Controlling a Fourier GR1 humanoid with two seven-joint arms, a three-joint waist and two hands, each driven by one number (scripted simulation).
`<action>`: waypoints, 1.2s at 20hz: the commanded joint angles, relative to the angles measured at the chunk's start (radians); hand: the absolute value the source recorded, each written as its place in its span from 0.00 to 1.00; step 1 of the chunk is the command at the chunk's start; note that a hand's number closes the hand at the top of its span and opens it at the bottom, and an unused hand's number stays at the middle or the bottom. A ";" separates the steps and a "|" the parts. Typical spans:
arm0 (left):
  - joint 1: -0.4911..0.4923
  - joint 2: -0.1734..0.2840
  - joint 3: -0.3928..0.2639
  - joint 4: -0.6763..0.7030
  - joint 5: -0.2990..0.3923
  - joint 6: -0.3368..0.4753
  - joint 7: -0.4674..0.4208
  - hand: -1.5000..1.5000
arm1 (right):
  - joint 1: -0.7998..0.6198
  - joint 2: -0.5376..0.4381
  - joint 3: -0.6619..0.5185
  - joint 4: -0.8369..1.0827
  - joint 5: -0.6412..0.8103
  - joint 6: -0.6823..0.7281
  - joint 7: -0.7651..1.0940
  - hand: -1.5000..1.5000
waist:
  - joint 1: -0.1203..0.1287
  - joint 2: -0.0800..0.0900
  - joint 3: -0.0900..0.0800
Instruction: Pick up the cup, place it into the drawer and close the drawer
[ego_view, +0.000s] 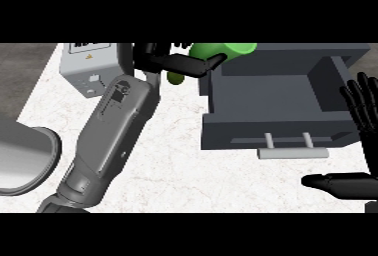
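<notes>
Cup (221, 50) is pinched in your left robot hand (176, 63) at the open drawer's (266, 90) far-left corner. Right robot hand (363, 107) rests spread. Next, I'd carry it rightward over the cavity and release.

- cup (221, 50): bright green, plain, no pattern; darker green in its shaded parts
- left hand (177, 62): black all over
- left forearm (111, 135): mid grey, with a small black line marking on a paler grey panel near the wrist
- right hand (362, 107): black fingers and thumb
- drawer (277, 122): dark slate grey, inside walls the same grey, a lighter strip along the front
- drawer handle (291, 152): pale grey bar on two pale posts
- counter (177, 165): white with faint beige marbled veining
- box (92, 67): light grey, black label on top, small dark marks on the side
- round vessel (22, 160): metallic grey with white sheen
- floor (26, 75): dull brown-grey
</notes>
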 joint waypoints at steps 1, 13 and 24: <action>-0.098 -0.001 -0.064 0.116 0.065 0.077 0.019 1.00 | -0.025 0.032 0.039 -0.001 0.043 -0.034 0.003 0.00 | -0.007 0.003 0.000; -0.262 -0.001 -0.259 0.413 0.288 0.187 -0.036 1.00 | -0.063 0.029 0.043 0.091 0.063 -0.019 -0.054 0.00 | -0.037 0.012 0.000; -0.270 -0.001 -0.484 0.503 0.370 0.253 0.006 1.00 | -0.091 -0.006 0.011 0.043 -0.011 0.010 0.020 0.00 | -0.060 0.014 0.000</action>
